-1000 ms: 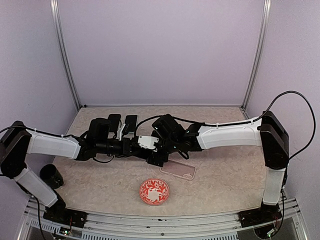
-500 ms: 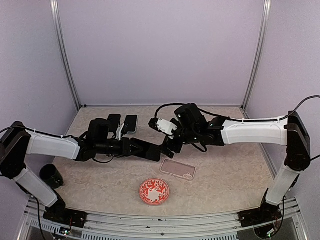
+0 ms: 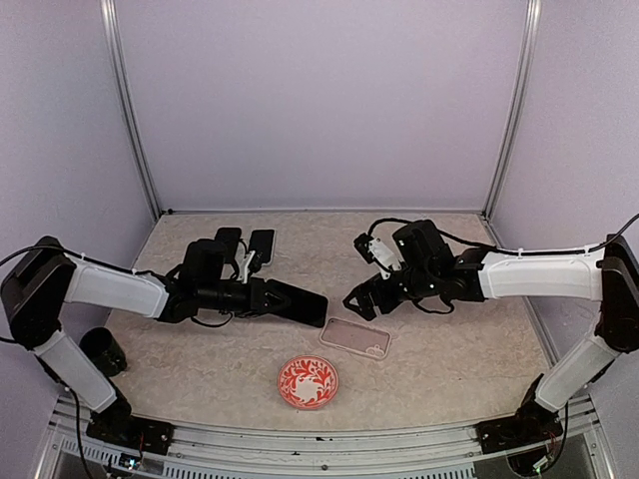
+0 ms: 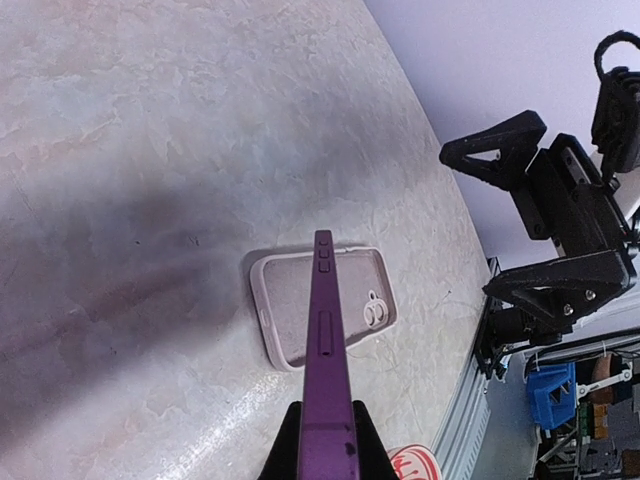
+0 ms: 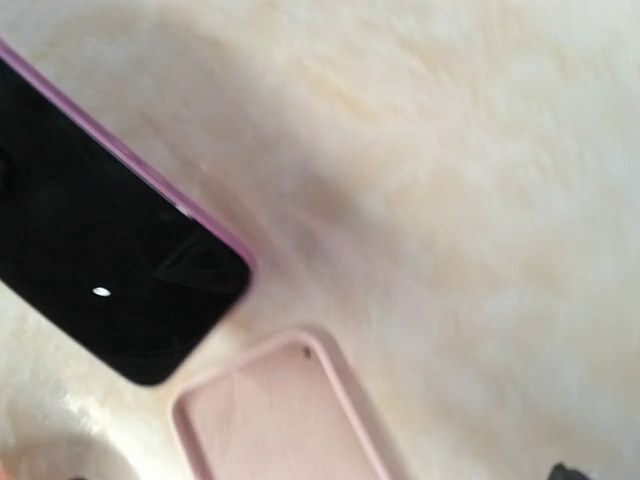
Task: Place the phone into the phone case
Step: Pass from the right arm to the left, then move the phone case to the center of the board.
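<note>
My desk [image 3: 454, 349] is mottled beige. My left tool [image 3: 268, 296] is clamped on the phone [image 3: 303, 303]. It pinches the phone's near end between both fingers, so the purple body sticks straight out ahead and shows edge-on in the left wrist view. My right tool [image 3: 361, 301] is spread wide and grips nothing. It hangs just to the right of the phone's free end, apart from it. The phone is held above the desk, with its free end just beside the left end of the case [image 3: 355, 338], not in it. The case lies flat on the desk, nearer me than both tools. A red plate [image 3: 308, 381] sits in front of the case. A black cup [image 3: 103, 349] stands at the desk's left edge.
</note>
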